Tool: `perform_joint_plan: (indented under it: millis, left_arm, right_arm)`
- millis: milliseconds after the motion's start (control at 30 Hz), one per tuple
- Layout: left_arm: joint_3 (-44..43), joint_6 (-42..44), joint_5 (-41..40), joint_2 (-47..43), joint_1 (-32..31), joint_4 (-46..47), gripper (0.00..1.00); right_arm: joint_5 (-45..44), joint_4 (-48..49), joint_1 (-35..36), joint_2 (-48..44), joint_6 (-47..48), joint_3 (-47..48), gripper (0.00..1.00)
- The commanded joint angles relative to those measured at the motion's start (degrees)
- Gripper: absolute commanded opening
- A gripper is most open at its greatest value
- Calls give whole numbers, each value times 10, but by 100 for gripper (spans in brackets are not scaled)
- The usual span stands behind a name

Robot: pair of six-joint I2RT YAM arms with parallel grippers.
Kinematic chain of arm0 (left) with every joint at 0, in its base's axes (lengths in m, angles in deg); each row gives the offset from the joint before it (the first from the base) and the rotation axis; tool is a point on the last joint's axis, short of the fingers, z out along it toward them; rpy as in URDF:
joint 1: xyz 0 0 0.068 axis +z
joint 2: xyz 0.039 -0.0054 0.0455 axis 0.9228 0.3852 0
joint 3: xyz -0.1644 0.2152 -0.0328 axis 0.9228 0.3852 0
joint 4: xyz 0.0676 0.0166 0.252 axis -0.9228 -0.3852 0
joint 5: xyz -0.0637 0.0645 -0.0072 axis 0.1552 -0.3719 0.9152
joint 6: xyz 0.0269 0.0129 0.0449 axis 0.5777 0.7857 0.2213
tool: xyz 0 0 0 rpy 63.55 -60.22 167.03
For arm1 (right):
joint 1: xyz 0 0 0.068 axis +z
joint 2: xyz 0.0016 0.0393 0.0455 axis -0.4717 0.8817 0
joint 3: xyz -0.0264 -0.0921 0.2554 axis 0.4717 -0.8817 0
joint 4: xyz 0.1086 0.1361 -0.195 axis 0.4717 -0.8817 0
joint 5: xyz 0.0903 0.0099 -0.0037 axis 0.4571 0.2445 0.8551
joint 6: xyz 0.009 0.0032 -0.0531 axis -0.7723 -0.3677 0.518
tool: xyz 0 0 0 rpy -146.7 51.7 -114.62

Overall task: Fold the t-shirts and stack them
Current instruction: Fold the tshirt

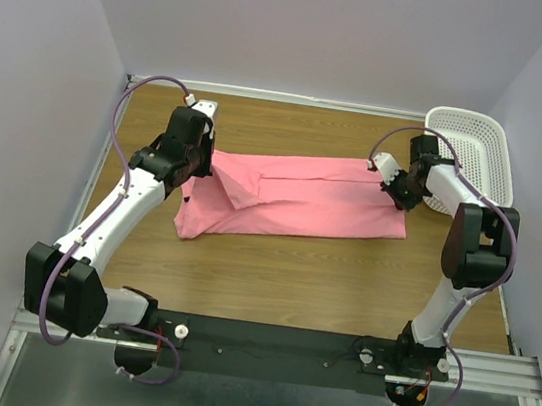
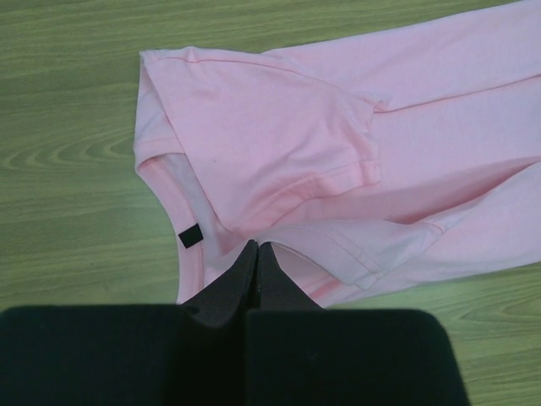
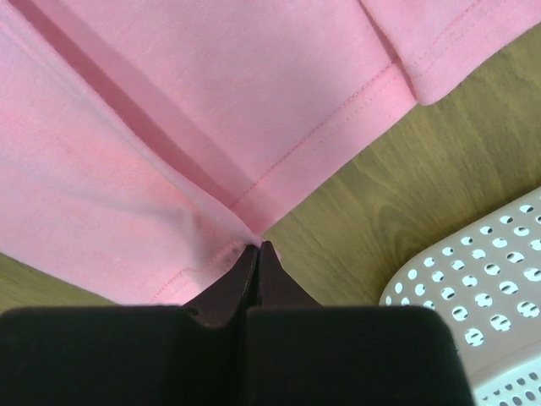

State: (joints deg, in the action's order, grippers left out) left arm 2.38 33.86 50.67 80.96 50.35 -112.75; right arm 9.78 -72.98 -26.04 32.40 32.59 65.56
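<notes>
Gripping opposite ends of the salmon-pink soft cloth t-shirt [image 1: 302,199], left gripper [image 2: 258,254] and right gripper [image 3: 258,252] clench fabric at their tips; lengthwise folds appear done, crosswise fold and stacking remain.

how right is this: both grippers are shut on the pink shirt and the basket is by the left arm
One slip: the basket is by the right arm, as the top view shows. The left gripper and right gripper are indeed both shut on the shirt.

The shirt [image 2: 338,152] runs past the right edge of the left wrist view; beside the shirt in the right wrist view, the basket [image 3: 473,279] (one corner only) is cropped.
</notes>
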Motion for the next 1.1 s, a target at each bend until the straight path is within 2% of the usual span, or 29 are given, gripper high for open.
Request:
perform_joint_plan:
  millis: [0,333,433,467,500,567,1067]
  left_arm:
    - [-19,3,-5,-4,6,10,0]
    - [-25,5,0,3,6,10,0]
    - [-26,5,0,5,6,10,0]
    - [-27,6,0,7,6,11,0]
    - [-29,6,0,11,7,11,0]
    - [-36,8,0,19,6,11,0]
    - [-123,25,41,137,7,2,0]
  right_arm:
    - [17,6,-6,20,-13,19,5]
    - [19,9,-6,31,-22,32,11]
    - [17,11,-5,32,-35,41,19]
    - [16,12,-5,29,-39,42,30]
    - [17,14,-6,26,-44,43,37]
    - [23,18,-6,16,-58,48,41]
    - [137,24,-6,-72,-114,3,45]
